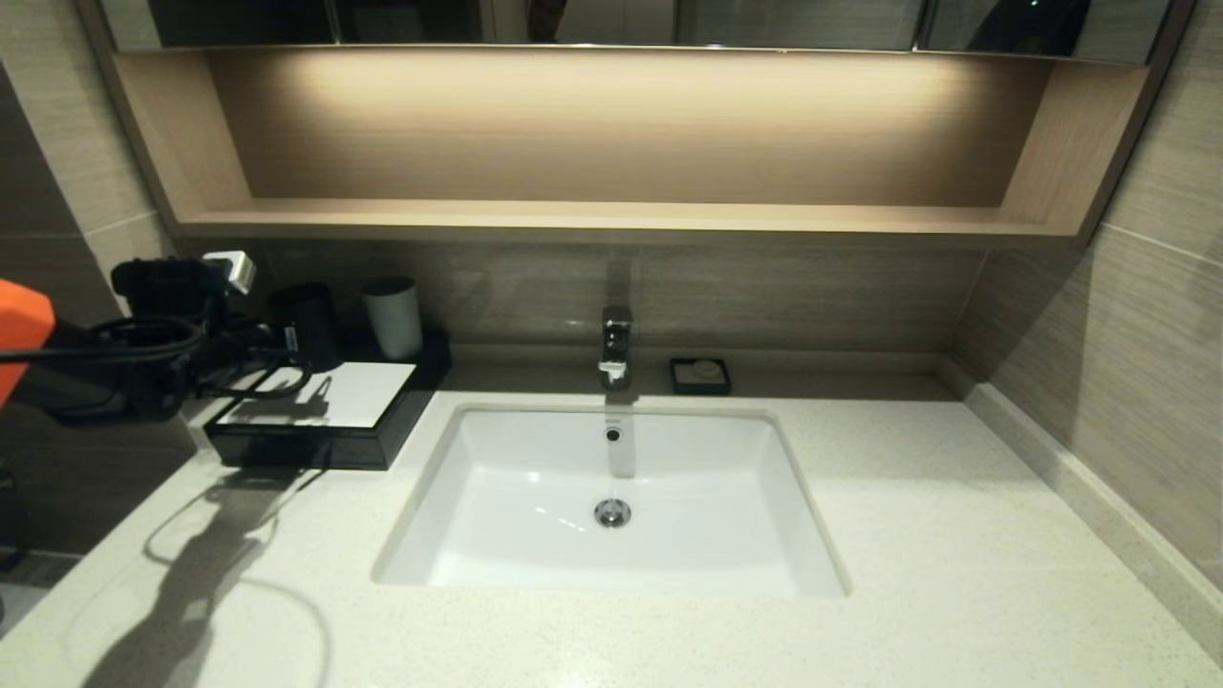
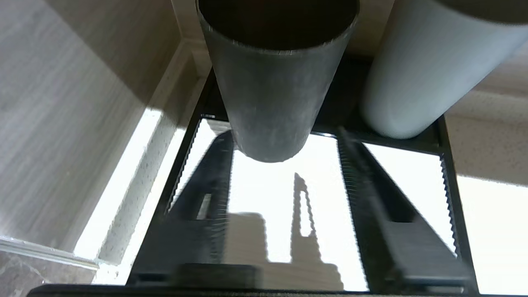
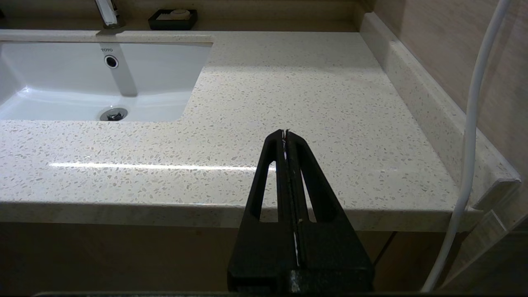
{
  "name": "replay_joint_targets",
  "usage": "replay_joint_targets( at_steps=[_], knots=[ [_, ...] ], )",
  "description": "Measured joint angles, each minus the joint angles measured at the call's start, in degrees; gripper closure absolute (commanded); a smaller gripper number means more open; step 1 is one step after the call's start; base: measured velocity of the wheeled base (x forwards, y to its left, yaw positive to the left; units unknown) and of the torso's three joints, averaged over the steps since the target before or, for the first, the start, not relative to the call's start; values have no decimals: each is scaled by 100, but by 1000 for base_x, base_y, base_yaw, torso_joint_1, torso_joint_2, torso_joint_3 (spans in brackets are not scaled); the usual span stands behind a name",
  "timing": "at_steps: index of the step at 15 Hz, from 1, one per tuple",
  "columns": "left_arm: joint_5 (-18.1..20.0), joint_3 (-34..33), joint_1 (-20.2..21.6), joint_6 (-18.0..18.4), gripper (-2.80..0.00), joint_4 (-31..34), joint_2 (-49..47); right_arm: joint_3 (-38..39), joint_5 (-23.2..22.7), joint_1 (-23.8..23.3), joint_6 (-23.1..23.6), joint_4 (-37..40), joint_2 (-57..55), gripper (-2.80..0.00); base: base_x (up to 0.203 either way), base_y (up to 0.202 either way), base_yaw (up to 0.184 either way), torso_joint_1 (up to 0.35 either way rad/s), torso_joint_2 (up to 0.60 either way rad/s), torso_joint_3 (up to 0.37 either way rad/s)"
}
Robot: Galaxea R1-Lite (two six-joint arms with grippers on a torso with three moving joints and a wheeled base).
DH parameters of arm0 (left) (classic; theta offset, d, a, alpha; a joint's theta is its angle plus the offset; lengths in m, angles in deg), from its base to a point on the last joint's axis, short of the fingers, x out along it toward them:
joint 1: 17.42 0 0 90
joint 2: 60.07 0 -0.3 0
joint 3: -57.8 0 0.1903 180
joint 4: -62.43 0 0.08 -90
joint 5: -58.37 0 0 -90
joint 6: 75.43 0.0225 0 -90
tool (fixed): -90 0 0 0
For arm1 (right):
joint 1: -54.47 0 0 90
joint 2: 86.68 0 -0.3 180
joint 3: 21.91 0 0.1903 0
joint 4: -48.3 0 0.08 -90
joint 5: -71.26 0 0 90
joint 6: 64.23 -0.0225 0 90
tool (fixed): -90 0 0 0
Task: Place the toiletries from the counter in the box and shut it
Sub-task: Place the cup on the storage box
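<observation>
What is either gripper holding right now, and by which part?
Nothing. The left gripper is open above the box, near the dark cup. The right gripper is shut and empty before the counter.
</observation>
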Motion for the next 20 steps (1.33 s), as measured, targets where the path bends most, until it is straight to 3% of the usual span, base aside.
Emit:
replay_joint_targets(
  at_steps=[20],
  knots=[
    [-8,550,55,11,0,40,-720,0,1,0,0,-2,0,0,0,0,0,0,0,0]
  ],
)
